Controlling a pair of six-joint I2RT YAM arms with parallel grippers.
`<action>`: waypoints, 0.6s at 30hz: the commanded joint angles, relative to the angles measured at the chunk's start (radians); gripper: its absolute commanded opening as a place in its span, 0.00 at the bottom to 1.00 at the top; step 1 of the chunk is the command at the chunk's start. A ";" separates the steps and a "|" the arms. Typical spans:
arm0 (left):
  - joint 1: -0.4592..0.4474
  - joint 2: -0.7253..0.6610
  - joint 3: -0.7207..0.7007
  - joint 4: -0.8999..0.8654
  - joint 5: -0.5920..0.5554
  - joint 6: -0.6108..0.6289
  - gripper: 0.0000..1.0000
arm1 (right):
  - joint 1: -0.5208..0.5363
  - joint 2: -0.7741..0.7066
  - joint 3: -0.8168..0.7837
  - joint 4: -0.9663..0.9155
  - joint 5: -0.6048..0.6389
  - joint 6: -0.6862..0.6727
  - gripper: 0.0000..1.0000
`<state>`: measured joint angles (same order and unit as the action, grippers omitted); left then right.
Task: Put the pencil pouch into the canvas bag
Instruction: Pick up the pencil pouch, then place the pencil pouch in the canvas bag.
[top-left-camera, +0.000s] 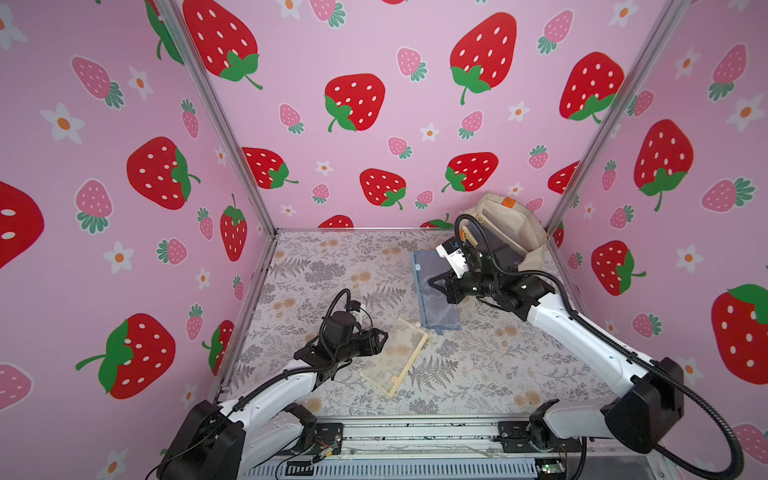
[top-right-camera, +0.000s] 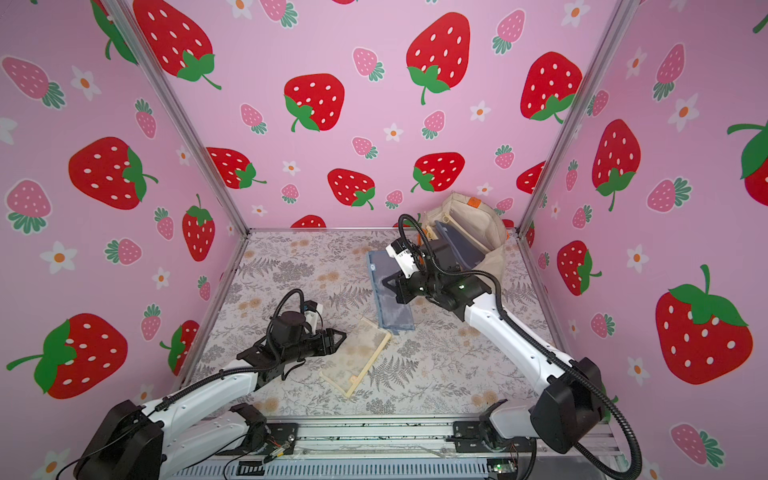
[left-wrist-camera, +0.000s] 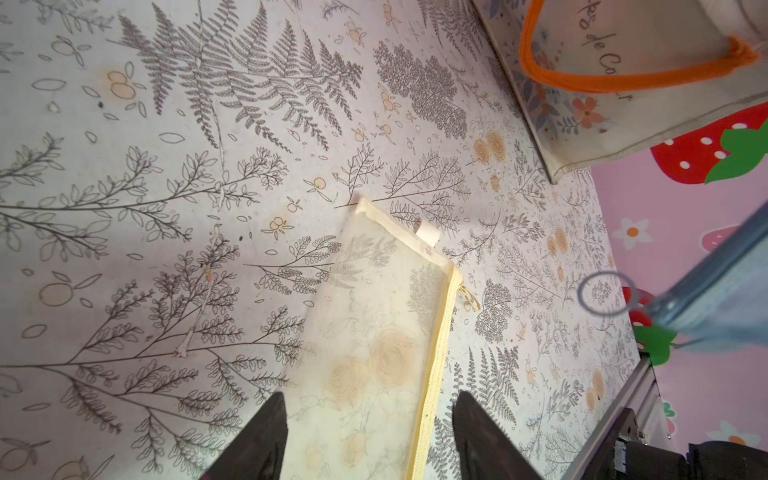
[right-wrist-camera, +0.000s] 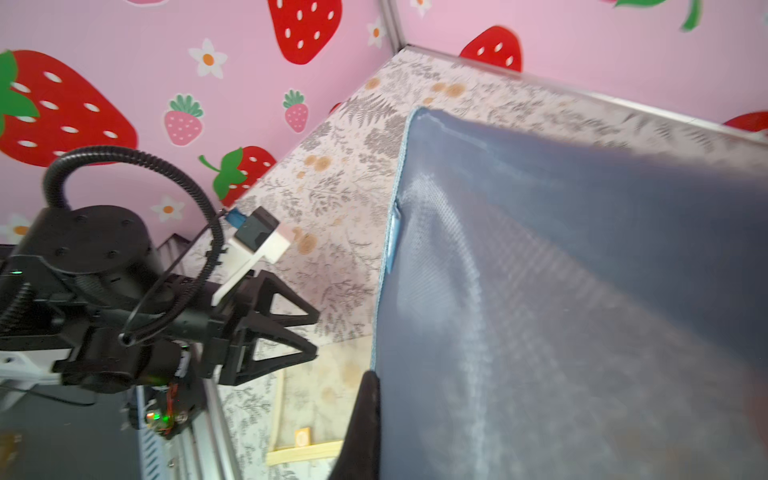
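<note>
A blue mesh pencil pouch (top-left-camera: 436, 316) (top-right-camera: 392, 316) (right-wrist-camera: 582, 291) hangs over the back right of the table, and my right gripper (top-left-camera: 434, 284) (top-right-camera: 388, 284) (right-wrist-camera: 376, 386) is shut on its long edge. Only one of that gripper's fingers (right-wrist-camera: 365, 424) shows; the pouch hides the other. Behind it the cream canvas bag (top-left-camera: 523, 220) (top-right-camera: 482, 220) (left-wrist-camera: 665, 83) stands open in the back right corner. A cream mesh pouch (top-left-camera: 395, 357) (top-right-camera: 357, 357) (left-wrist-camera: 374, 332) lies flat mid-table. My left gripper (top-left-camera: 380, 336) (top-right-camera: 338, 336) (left-wrist-camera: 370, 436) is open above its left long edge, holding nothing.
The bag's mouth shows a dark blue pouch (top-right-camera: 461, 245) and a cream zipped one (top-right-camera: 453, 222) inside. An orange handle (left-wrist-camera: 623, 79) lies on the bag's side. Strawberry walls with metal posts (top-left-camera: 582, 178) close in three sides. A metal rail (top-left-camera: 415, 432) runs along the front.
</note>
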<state>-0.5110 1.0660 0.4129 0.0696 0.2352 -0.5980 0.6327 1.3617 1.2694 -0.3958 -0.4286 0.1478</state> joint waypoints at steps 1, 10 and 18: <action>-0.003 0.018 0.052 0.001 -0.003 0.035 0.66 | -0.038 -0.016 0.120 -0.252 0.154 -0.183 0.00; -0.004 0.108 0.098 0.052 0.051 0.059 0.68 | -0.171 0.096 0.520 -0.420 0.464 -0.414 0.00; -0.004 0.142 0.112 0.096 0.077 0.062 0.69 | -0.237 0.302 0.670 -0.293 0.712 -0.616 0.00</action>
<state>-0.5110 1.2007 0.4820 0.1249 0.2897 -0.5564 0.4149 1.5955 1.9148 -0.7219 0.1623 -0.3382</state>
